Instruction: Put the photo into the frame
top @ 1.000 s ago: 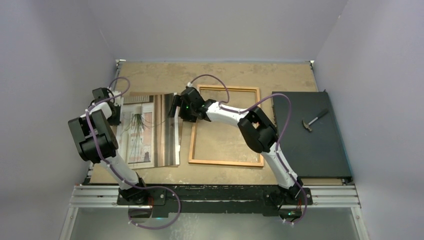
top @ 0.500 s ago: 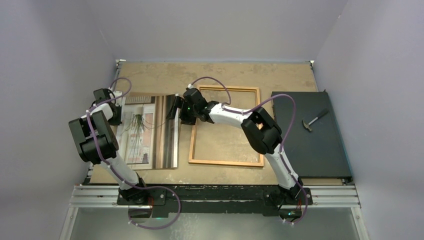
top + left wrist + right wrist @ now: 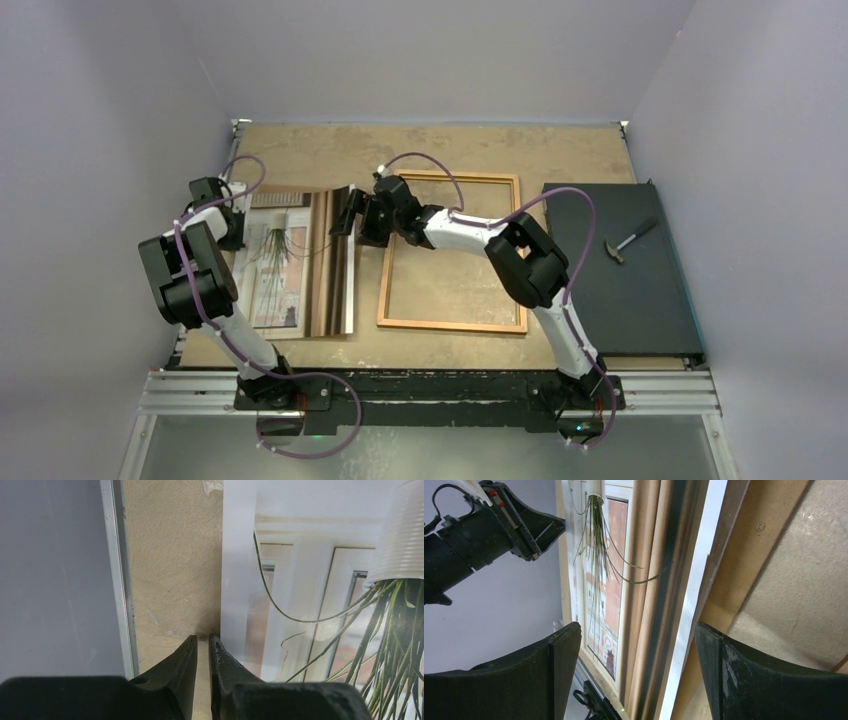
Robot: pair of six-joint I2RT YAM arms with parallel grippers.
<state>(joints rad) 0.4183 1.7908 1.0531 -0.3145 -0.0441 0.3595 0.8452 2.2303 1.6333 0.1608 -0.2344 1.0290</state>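
Observation:
The photo [image 3: 290,262] lies on the left of the table, its right edge lifted and curled up. It also shows in the right wrist view [image 3: 604,580] and the left wrist view [image 3: 310,580]. The orange-brown frame [image 3: 384,285] lies flat just right of it, with nothing inside. My right gripper [image 3: 346,214] is open, and in its wrist view [image 3: 636,630] the jaws straddle the photo's raised right edge with the right one against it, lifting it. My left gripper [image 3: 235,232] stands at the photo's left edge. In its wrist view [image 3: 202,639] the jaws are almost together, with bare table between them.
A brown board [image 3: 749,555] shows under the photo's lifted edge. A black slab [image 3: 620,290] lies at the right with a small hammer [image 3: 630,238] on it. A metal rail [image 3: 117,580] and the wall run close along the left.
My right gripper has moved up at the photo's right edge. That edge has risen and curled, so the photo looks narrower from above. The left arm has not moved.

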